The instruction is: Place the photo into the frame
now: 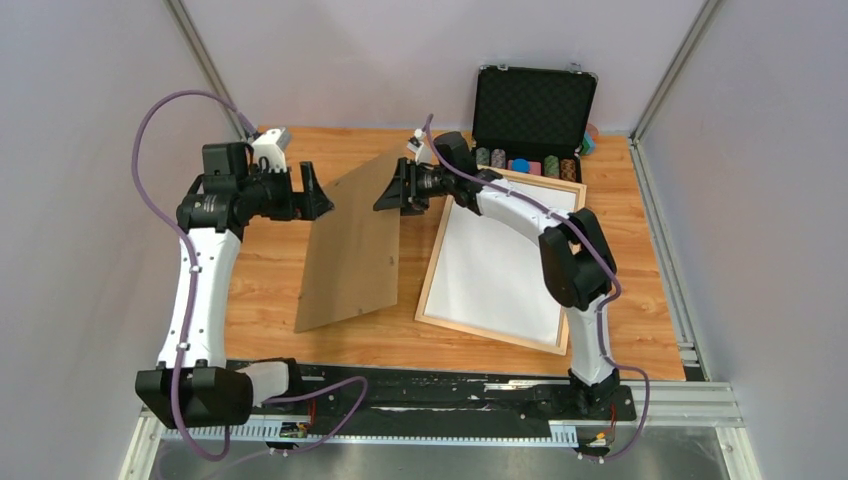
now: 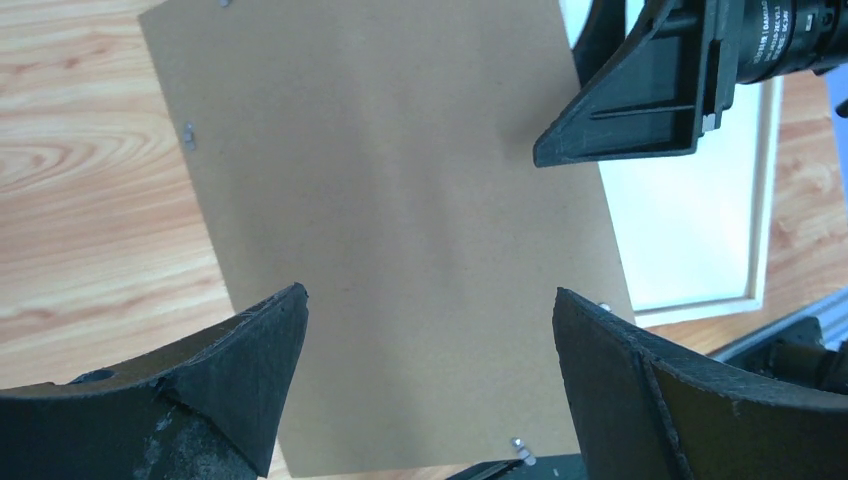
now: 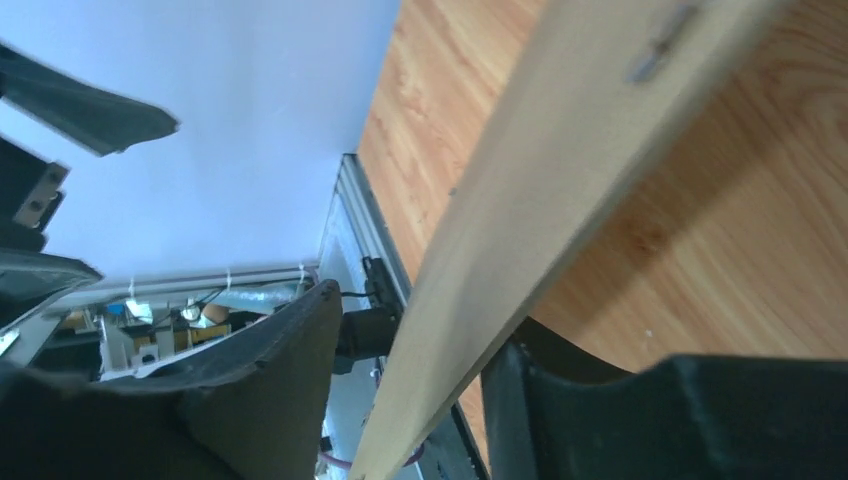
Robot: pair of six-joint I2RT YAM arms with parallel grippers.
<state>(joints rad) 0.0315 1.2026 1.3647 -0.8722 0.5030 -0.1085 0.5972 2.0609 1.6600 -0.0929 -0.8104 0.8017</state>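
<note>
Overhead and wrist views of the desk, arms at the near edge.

**Frame and photo.** The frame lies flat on the right half of the desk, turned a little out of square with the desk edge. The photo lies inside it, white side up, and fills the opening. No print is visible to you from any view.

**Backing board.** The brown backing board sits just left of the frame, near the desk's centre. Its long right edge runs close beside the frame's left rail. In the left wrist view that edge overlaps part of the white sheet.

**Right hand.** Your right hand reaches across the frame's far left corner to the board's far right corner. In the right wrist view its two fingers stand on either side of the board's edge. A narrow gap shows beside one of them. You cannot tell from these views whether the board is clamped or only straddled.

**Left hand.** Your left hand hangs over the board's far left part, spread wide and grasping nothing.

**Background.** A black chip case stands open at the far right of the desk, behind the frame, with a row of chips in its base.
</note>
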